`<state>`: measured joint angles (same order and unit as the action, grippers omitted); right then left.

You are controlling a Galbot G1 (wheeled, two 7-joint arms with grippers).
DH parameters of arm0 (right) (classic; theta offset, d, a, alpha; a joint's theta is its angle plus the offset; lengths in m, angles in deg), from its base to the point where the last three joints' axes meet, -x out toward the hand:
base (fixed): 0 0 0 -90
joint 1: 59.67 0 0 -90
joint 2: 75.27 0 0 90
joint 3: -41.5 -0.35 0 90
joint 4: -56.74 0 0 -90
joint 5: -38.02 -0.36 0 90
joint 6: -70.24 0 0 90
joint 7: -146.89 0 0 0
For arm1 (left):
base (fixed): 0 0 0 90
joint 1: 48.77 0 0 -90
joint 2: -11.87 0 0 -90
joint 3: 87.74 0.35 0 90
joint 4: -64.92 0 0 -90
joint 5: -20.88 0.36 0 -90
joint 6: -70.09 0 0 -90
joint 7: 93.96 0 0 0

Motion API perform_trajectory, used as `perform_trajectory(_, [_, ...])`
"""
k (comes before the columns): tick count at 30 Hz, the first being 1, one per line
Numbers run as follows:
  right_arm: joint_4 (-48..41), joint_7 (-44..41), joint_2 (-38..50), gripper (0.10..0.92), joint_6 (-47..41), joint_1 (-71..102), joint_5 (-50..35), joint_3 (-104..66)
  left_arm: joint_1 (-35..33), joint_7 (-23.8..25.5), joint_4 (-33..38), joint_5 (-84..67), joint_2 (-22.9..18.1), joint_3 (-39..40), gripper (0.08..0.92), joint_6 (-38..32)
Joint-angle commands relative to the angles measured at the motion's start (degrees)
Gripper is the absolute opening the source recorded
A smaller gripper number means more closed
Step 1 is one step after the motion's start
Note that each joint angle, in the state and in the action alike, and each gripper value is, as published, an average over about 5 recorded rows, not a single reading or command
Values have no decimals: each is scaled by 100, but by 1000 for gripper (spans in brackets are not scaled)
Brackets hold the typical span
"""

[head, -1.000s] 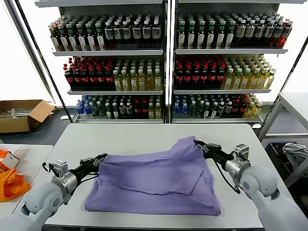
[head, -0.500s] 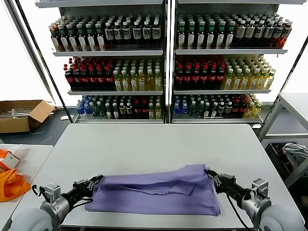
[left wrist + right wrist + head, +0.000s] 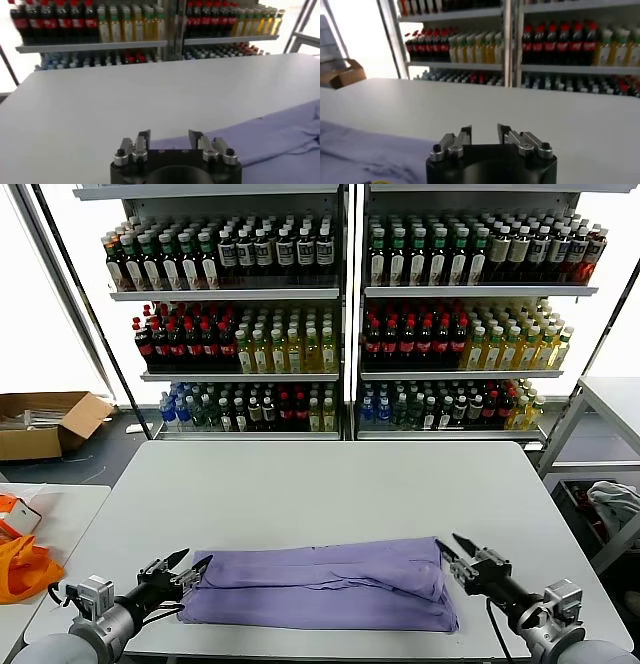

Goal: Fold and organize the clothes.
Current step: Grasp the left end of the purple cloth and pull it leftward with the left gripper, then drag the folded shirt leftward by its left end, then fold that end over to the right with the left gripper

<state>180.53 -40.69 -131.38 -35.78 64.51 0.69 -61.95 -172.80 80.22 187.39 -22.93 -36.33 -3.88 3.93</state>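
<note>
My two arms have smooth light grey shells, rounded like tubes. At each wrist sits a small silver-grey block, and thin black cables loop beside it. My left gripper [image 3: 186, 567] and my right gripper [image 3: 452, 546] are black, with slim pointed fingers [image 3: 141, 141]. From the wrist cameras I see a round black housing, and silver finger links that carry dark round screws.

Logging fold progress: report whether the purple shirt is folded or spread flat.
Folded. The purple shirt lies as a narrow layered band along the table's near edge, an upper layer lapped over the lower one.
</note>
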Motion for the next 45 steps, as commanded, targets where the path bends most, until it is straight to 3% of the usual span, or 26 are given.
perform_trajectory(1, [-606, 47, -413, 560, 1348, 186, -404, -599, -250, -1302, 69, 387, -1092, 527, 688, -650])
perform_trajectory(7, [-654, 90, -425, 733, 1390, 247, -437, -636, -300, -1524, -115, 788, -1528, 824, 811, -670])
perform_trajectory(13, [-507, 238, -406, 819, 1191, 240, -838, -717, -182, -1696, -171, 956, -1695, 1033, 791, -536])
perform_trajectory(25, [-382, 308, -372, 823, 1050, 259, -1208, -781, -88, -1687, -366, 985, -1850, 1251, 454, -585])
perform_trajectory(33, [-413, 293, -374, 823, 1043, 176, -1195, -753, -83, -1543, -358, 1174, -1940, 1193, 220, -1088])
perform_trajectory(38, [-431, 277, -351, 823, 1037, 144, -1197, -739, -52, -1004, -500, 664, -1517, 421, 108, -1270])
perform_trajectory(45, [-480, 250, -236, 823, 1059, 111, -1265, -749, 14, 676, -1858, 370, -13, -1998, 94, -1515])
